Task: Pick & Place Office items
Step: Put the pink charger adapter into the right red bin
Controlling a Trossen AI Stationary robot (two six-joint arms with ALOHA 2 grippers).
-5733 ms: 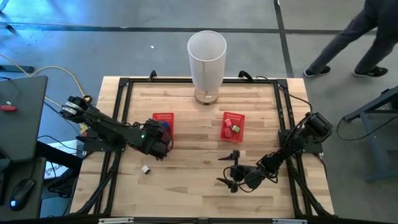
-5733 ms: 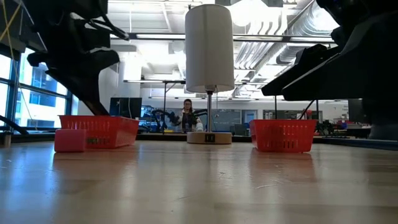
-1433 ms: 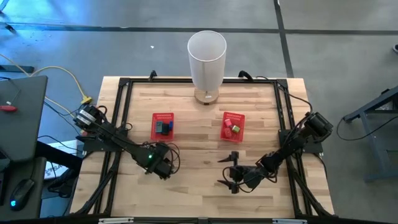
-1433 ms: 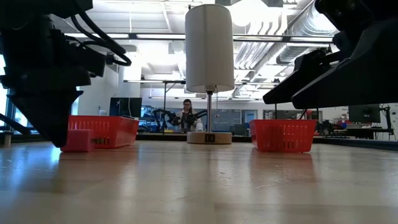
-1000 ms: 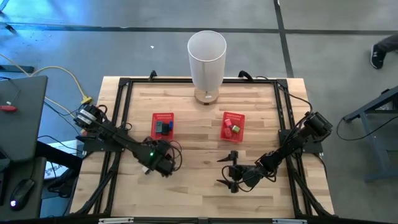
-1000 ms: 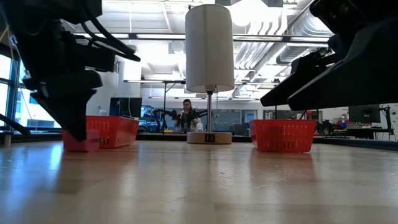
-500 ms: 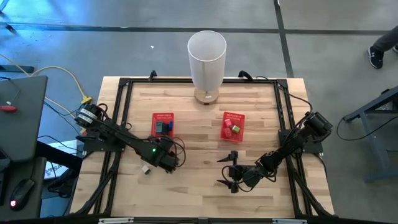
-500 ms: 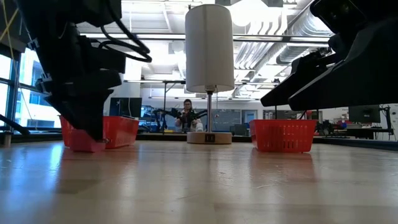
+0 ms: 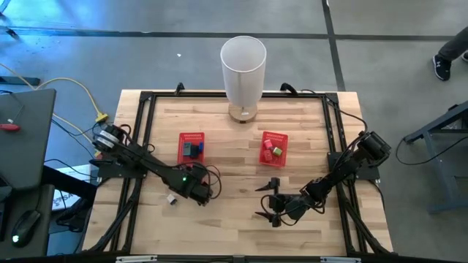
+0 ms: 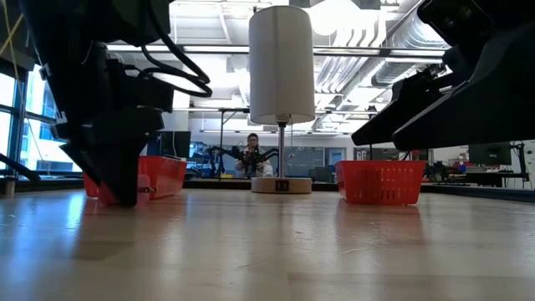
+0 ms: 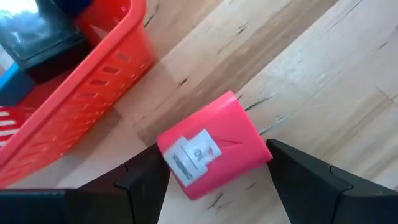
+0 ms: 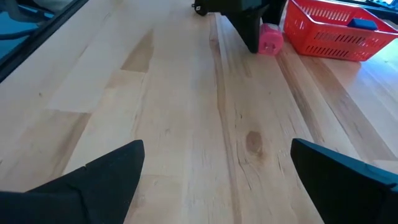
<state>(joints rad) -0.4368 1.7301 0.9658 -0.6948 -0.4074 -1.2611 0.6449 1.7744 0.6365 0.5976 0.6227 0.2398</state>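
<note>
A small pink block with a white label (image 11: 211, 146) lies flat on the wood. In the left wrist view it sits between the two spread fingers of my left gripper (image 11: 214, 186), with no touch that I can make out. From above, a small white and dark block (image 9: 172, 198) shows just left of my left gripper (image 9: 197, 193). My right gripper (image 9: 268, 199) waits open near the table's near right, its fingers wide apart (image 12: 217, 180). Other office items lie in the two red baskets: blue, teal and black ones in the left basket (image 9: 191, 146), red, pink and green ones in the right basket (image 9: 274, 147).
A tall white cylinder on a stand (image 9: 243, 69) is at the far edge, between the baskets. A black frame (image 9: 146, 98) rims the table. Bare wood lies between the two grippers. A person (image 10: 251, 155) sits far behind the table.
My left gripper has moved a little toward the table's right edge. The small white and dark block, partly covered by the gripper from above a second ago, has stayed in place and now shows beside it. My right arm has kept still.
</note>
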